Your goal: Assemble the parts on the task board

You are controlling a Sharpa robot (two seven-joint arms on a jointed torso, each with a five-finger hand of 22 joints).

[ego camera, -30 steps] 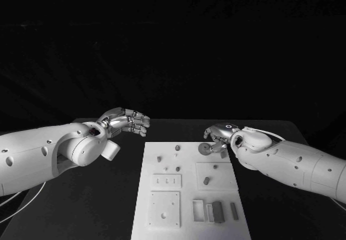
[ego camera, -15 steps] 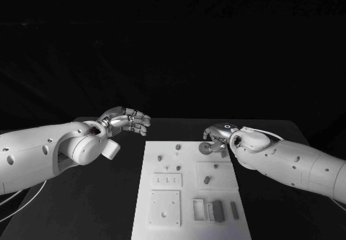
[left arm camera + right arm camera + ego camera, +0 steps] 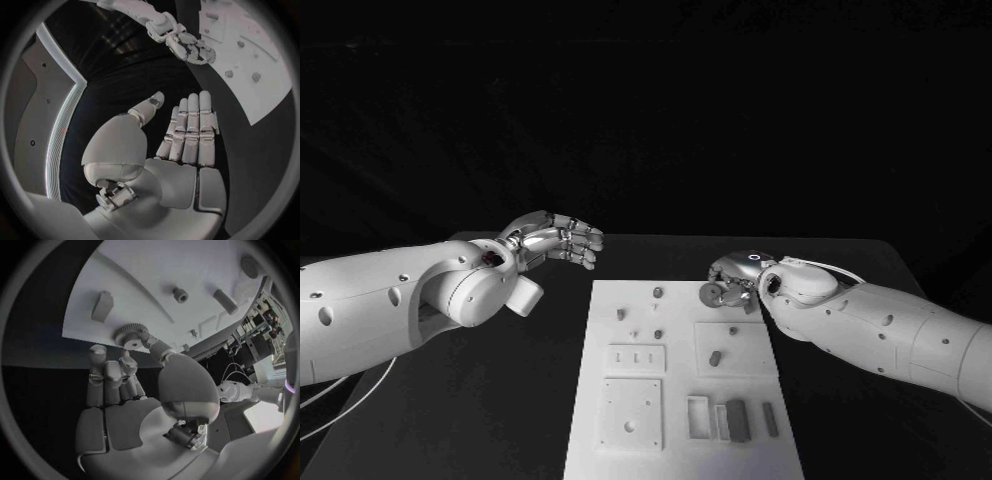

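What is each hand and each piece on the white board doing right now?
Left hand: open, fingers straight, holding nothing, beside the board.
Right hand: reaching around the gear at the board's far right corner.
Gear: on the board near its edge, thumb touching it.
Board: flat on the table.
Pegs: standing upright in the board.
Bars: lying side by side near the board's front edge.

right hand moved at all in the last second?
No real move. The right hand sits at the task board's far right corner, at the gear, as before.
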